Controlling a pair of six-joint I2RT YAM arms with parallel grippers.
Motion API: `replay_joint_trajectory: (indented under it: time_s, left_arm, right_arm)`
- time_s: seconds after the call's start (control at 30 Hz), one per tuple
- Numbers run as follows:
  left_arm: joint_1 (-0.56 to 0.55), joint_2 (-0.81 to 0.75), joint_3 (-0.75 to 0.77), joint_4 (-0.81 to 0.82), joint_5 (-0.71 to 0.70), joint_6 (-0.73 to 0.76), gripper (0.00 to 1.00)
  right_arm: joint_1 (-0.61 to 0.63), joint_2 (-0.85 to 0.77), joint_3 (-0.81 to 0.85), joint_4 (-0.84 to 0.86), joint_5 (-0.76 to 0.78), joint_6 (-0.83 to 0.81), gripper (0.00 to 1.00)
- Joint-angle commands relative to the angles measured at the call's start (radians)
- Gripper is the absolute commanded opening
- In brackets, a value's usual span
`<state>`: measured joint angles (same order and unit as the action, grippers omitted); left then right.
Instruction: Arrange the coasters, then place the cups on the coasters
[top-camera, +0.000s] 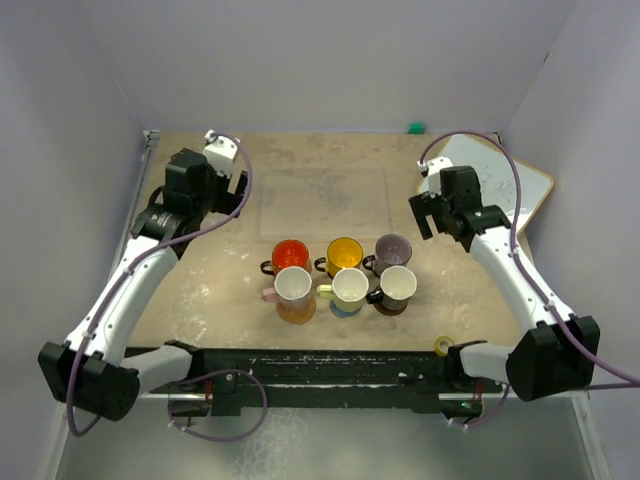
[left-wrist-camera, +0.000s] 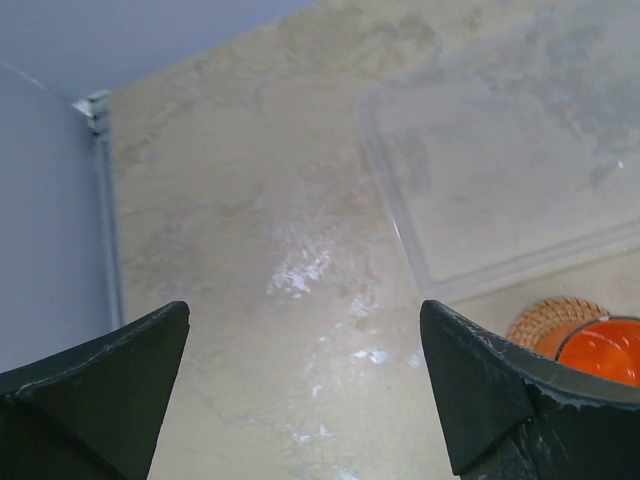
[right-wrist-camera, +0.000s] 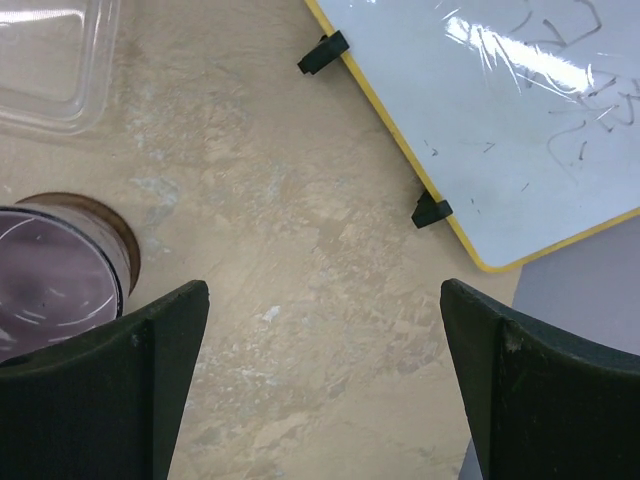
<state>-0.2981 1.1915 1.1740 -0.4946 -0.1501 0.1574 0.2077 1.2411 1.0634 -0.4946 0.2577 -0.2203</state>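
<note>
Cups (top-camera: 350, 286) hide most of each coaster (top-camera: 296, 315); red-orange cup (left-wrist-camera: 608, 352) is cropped.

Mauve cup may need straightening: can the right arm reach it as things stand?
Probably yes: the right gripper is open, close beside the mauve cup, with only table between them.

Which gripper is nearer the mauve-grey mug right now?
Right. The right gripper is open just off the far right side of the mauve-grey mug; the left gripper, also open, sits well away to the left, past the red-orange mug.
</note>
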Motion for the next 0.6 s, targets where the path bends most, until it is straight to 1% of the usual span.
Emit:
replay_joint_trajectory:
  time_s: [0.0,0.1,0.23,0.33,0.37,0.43,0.53,0.57]
  left_arm:
    - [0.002,-0.108,-0.004,0.135,-0.160,-0.003,0.94]
    - [0.005,-0.148,-0.020,0.164,-0.189,0.008,0.94]
    - [0.011,-0.159,-0.020,0.195,-0.241,-0.012,0.94]
    - [0.013,-0.186,-0.044,0.214,-0.246,-0.032,0.94]
    - [0.014,-0.207,-0.067,0.233,-0.254,-0.033,0.94]
    - [0.015,-0.271,-0.144,0.327,-0.273,-0.021,0.94]
    - [0.015,-0.379,-0.282,0.499,-0.297,0.020,0.93]
    - [0.016,-0.382,-0.286,0.494,-0.293,0.028,0.94]
  right_arm:
    - [-0.004,0.041,0.112,-0.003,0.051,0.044,1.00]
    - [-0.004,0.092,0.180,-0.034,0.035,0.057,1.00]
    - [-0.004,0.168,0.279,-0.062,0.032,0.076,1.00]
    - [-0.004,0.186,0.339,-0.077,0.027,0.103,1.00]
    - [-0.004,0.177,0.334,-0.068,0.032,0.113,1.00]
    - [-0.004,0.129,0.280,-0.021,0.050,0.136,1.00]
    - [-0.004,0.003,0.146,0.099,0.068,0.134,1.00]
    - [-0.004,-0.057,0.102,0.129,0.071,0.128,1.00]
